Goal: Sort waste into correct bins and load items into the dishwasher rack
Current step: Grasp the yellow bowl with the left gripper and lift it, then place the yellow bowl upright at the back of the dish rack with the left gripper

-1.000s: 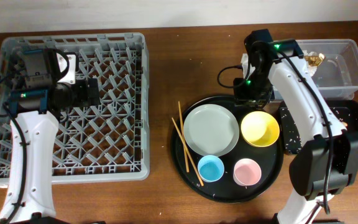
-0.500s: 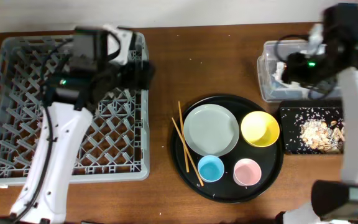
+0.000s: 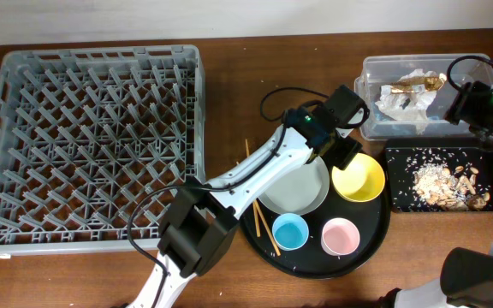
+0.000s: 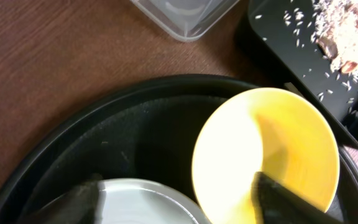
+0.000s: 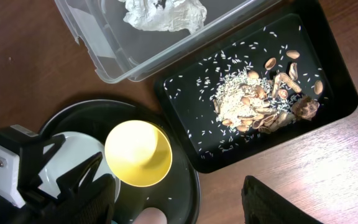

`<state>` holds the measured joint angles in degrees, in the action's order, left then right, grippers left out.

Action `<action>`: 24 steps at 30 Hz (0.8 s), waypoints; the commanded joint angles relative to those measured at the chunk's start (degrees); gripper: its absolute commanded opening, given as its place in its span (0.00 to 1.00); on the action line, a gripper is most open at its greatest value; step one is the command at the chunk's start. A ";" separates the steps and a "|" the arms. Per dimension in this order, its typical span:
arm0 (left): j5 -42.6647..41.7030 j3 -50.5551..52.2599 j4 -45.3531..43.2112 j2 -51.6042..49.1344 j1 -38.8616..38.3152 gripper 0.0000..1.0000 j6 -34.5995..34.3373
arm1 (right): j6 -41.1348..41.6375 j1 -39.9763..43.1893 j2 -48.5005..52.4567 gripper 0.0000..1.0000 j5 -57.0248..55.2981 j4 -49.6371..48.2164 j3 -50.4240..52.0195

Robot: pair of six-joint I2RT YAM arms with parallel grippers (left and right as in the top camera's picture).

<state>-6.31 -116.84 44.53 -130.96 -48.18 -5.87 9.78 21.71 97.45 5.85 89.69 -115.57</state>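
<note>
Left hand [image 4: 185,200], spread apart and empty, hangs over the yellow bowl [image 4: 272,149], which sits on the round black tray [image 4: 135,134] just beside the grey plate [image 4: 146,200]; bowl likely light, stiff, slick; best pinched across its thin rim.

Rack [image 3: 92,145] L, round tray [image 3: 315,259] mid, R: tub [image 3: 365,103] behind flat tray [image 3: 399,192]

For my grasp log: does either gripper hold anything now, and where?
Nothing is held. The left gripper and right gripper are both open and empty.
</note>
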 commanded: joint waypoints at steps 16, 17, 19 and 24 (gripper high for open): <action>0.72 -2.21 -0.61 -8.11 -3.04 0.01 -7.78 | -2.03 0.11 -0.33 0.67 -0.55 0.37 -0.33; 0.79 -5.84 3.10 -8.00 -2.29 0.01 -7.26 | -2.21 0.13 -0.33 0.67 -0.57 0.37 -0.33; 0.81 -16.24 13.57 -7.82 0.26 0.01 -4.70 | -2.47 0.11 -0.33 0.67 -0.76 0.37 -0.33; 31.78 -49.29 40.09 -7.82 16.44 0.00 4.68 | -2.47 0.11 -0.33 0.67 -0.74 0.35 -0.33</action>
<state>1.98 -159.92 82.32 -139.65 -37.52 -6.39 7.49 21.71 97.45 5.80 90.00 -115.55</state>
